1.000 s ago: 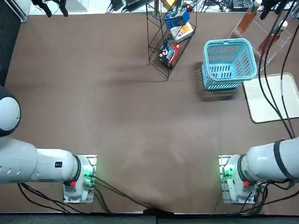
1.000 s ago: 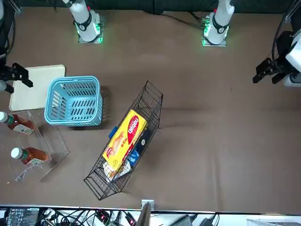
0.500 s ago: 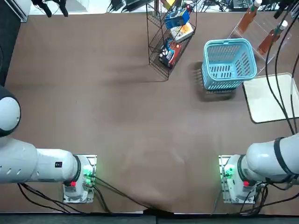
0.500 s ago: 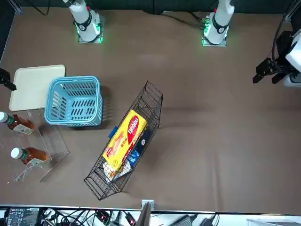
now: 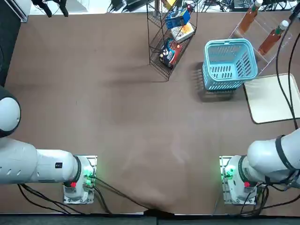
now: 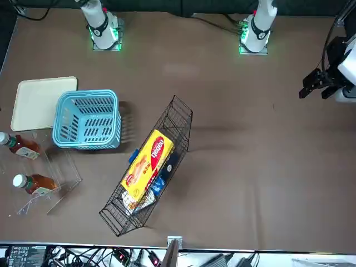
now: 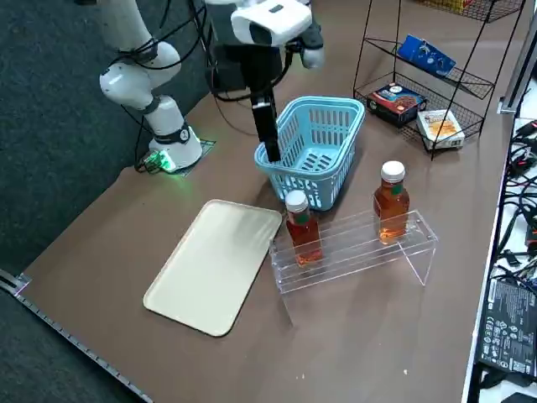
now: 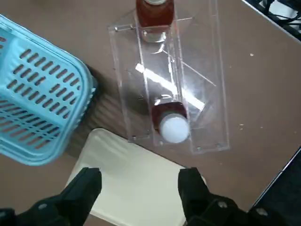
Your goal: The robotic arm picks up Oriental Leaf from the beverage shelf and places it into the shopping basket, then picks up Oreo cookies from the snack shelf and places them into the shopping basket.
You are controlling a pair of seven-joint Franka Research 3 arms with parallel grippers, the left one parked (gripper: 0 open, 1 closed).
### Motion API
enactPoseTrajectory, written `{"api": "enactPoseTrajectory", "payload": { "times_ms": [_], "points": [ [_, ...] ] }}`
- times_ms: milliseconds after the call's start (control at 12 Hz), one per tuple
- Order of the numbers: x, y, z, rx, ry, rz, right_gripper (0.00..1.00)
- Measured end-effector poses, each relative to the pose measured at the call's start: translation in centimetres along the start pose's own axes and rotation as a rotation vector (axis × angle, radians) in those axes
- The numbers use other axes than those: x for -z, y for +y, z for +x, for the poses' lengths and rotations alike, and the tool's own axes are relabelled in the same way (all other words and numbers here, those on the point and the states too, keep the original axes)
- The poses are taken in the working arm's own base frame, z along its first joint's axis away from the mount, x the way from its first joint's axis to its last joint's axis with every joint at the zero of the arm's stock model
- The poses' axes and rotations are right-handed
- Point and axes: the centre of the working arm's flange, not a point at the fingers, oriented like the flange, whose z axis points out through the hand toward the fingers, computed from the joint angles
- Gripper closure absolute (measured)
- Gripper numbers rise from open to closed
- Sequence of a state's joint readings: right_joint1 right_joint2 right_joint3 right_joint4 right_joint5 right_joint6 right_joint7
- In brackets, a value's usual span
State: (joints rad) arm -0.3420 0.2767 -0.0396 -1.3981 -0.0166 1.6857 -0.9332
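High over the right side of the brown table (image 5: 140,117), the right gripper (image 8: 140,175) pointed downward, released, its black fingers (image 8: 86,188) spread wide.

The tabletop (image 6: 250,167) bears two racks: one see-through clear acrylic slanted rack (image 7: 359,266), near its far right corner, and one tall black thin-wire tiered rack (image 6: 191,118), by its far edge. The acrylic rack carries two clear plastic bottles of reddish-brown tea with white caps (image 5: 273,39). The wire rack carries four packs: one yellow pack with red print (image 6: 146,167), one bright blue pack (image 7: 426,55), one white box (image 7: 440,130) and one red-and-black box (image 7: 396,102). There is one light blue slotted plastic basket (image 5: 206,77) and one flat cream rectangular board (image 7: 214,269).
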Motion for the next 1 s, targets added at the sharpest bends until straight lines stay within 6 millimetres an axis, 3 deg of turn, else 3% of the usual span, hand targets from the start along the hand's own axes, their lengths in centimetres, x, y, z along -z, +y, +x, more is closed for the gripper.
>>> {"api": "enactPoseTrajectory", "payload": {
  "times_ms": [417, 1000],
  "points": [
    [-1.8, 2.6, 0.9, 0.065, 0.011, -0.022, 0.00],
    [-4.8, 3.7, 2.0, 0.125, 0.026, -0.013, 0.00]
  ]
}}
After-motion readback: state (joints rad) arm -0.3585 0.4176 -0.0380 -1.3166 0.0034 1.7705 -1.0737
